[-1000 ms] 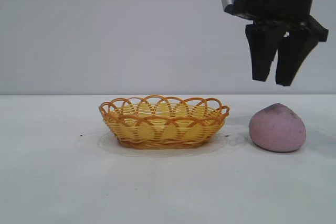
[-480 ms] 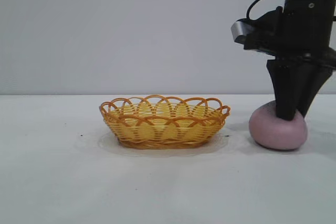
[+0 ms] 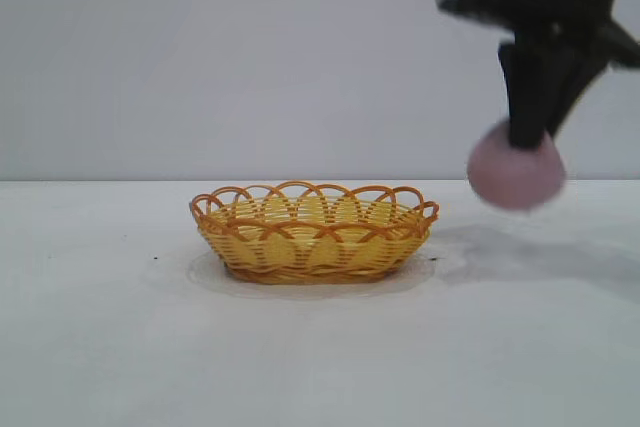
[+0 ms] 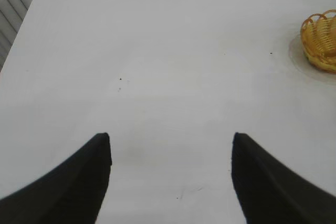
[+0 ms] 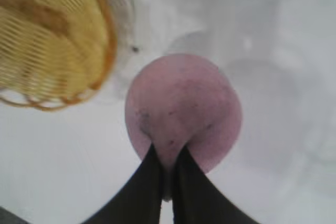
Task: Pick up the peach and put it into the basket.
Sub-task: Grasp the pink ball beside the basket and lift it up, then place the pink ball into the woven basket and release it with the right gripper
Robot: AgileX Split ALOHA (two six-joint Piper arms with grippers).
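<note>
Right tool [image 3: 528, 137], clenched on the top of the peach [image 3: 516, 173], holds it clear of the counter [image 3: 320, 347], beside and above the basket [image 3: 314, 232]; pickup looks done, carry and drop remain, while left tool [image 4: 170, 177] hangs released.

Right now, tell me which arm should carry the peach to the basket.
The right. The right gripper is already shut on the peach, lifted off the table just beside the basket. The left gripper hangs open and empty, farther from the basket.
</note>
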